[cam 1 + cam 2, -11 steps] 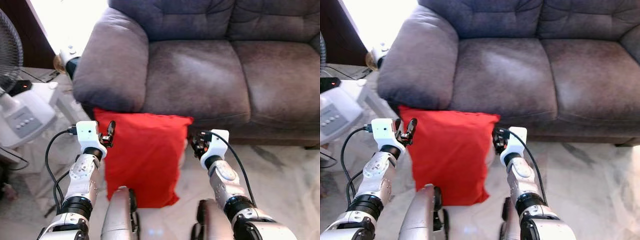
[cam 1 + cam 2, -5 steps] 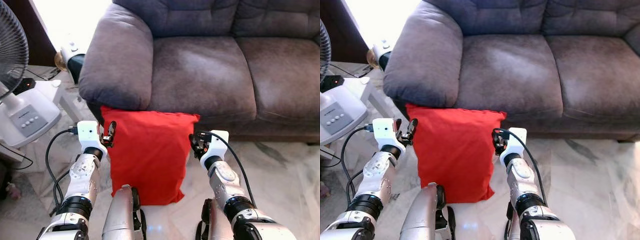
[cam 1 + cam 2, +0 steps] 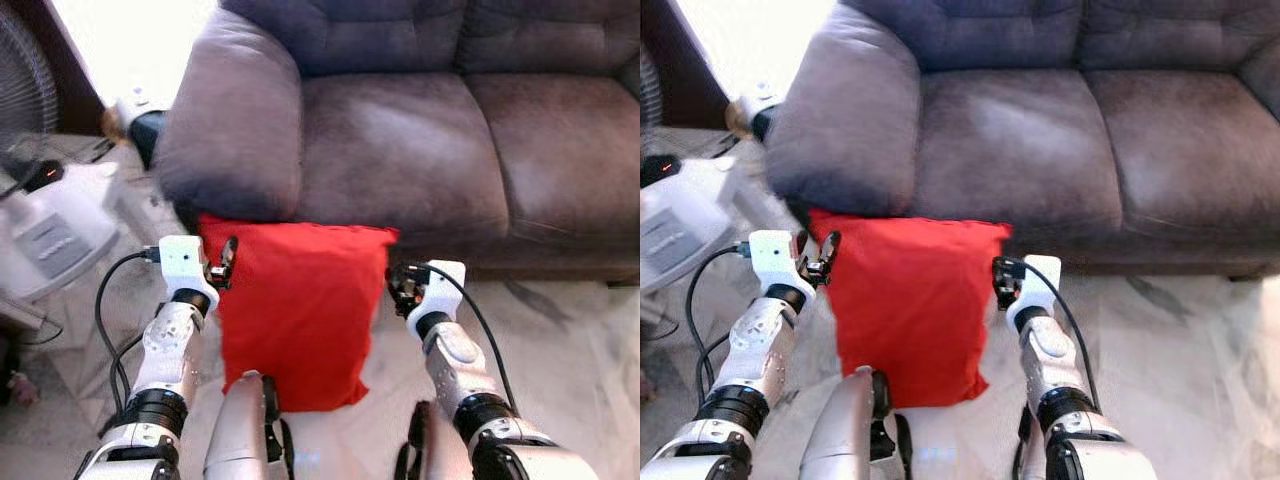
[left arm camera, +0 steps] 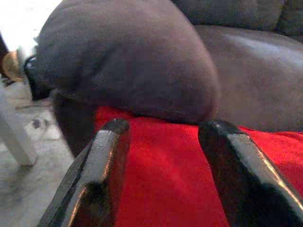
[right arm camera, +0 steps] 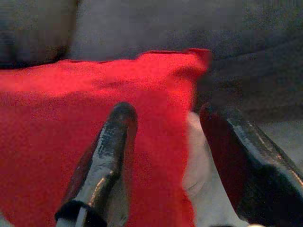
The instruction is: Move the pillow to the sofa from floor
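Marble floor [image 3: 570, 330] runs in front of a grey-brown sofa [image 3: 420, 140], and your red pillow [image 3: 295, 310] stands on that floor, its top edge leaning against the sofa's front just below the armrest [image 3: 235, 120] and the first seat cushion.

Your left gripper [image 3: 226, 262] sits at the pillow's upper left corner. In the left wrist view its two black fingers [image 4: 102, 165] are spread apart, with the red cloth and the armrest seen between them; they pinch nothing. Your right gripper [image 3: 396, 285] is at the pillow's upper right edge, and its fingers [image 5: 111, 142] are likewise parted, straddling that edge of the fabric without closing on it. You cannot tell from these views whether either fingertip actually touches the cloth.

Both silver forearms reach forward and slightly inward, flanking the pillow. You have a white standing fan [image 3: 45, 210] off to the left beside the sofa, with a cable [image 3: 105, 320] looping near your left arm.
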`<state>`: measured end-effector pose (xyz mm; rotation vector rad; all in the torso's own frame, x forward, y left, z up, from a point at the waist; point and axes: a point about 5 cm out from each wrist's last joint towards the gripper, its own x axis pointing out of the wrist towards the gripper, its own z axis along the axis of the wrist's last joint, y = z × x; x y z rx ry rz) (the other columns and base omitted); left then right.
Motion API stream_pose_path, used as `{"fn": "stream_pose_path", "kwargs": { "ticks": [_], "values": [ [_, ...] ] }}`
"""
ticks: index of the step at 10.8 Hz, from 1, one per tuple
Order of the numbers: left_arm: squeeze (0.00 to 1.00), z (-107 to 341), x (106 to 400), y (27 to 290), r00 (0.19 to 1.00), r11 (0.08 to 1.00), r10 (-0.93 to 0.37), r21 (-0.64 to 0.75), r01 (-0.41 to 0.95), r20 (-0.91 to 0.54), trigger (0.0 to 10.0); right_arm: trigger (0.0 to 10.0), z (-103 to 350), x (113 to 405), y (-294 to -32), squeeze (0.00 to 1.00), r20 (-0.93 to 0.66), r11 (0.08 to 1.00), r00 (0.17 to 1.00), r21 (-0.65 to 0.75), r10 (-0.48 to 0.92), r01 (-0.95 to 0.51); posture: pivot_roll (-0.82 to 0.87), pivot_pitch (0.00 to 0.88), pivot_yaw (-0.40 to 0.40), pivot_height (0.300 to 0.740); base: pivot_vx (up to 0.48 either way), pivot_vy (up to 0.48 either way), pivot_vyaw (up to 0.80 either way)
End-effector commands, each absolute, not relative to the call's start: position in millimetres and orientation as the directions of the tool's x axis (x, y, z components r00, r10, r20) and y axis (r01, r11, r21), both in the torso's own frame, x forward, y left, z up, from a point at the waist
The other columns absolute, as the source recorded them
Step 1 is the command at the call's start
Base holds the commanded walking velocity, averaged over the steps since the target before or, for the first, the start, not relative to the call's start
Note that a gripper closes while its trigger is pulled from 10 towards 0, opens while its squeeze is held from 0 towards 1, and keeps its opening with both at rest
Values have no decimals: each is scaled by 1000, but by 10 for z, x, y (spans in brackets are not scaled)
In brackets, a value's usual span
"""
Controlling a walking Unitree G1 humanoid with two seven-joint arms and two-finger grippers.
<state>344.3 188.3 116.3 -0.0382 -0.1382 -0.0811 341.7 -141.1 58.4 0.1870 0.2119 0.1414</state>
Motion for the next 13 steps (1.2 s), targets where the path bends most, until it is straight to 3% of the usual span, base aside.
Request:
{"fn": "stream_pose_path", "kwargs": {
  "ticks": [1, 7, 13],
  "values": [
    [0, 1156, 3415, 1903, 987, 996, -80, -20, 84, 140, 10000, 10000, 517, 3367, -1384, 0, -214, 972, 962, 198, 168, -126, 166, 224, 36, 597, 0, 0, 0],
    [0, 1283, 3454, 1843, 978, 992, -122, 0, 124, 170, 10000, 10000, 502, 3360, -1374, 0, -220, 969, 963, 222, 158, -108, 169, 220, 42, 597, 0, 0, 0],
    [0, 1223, 3427, 1825, 981, 992, -127, -1, 129, 149, 10000, 10000, 478, 3345, -1409, 0, -231, 971, 961, 217, 153, -103, 166, 223, 37, 597, 336, 0, 0]
  ]
}}
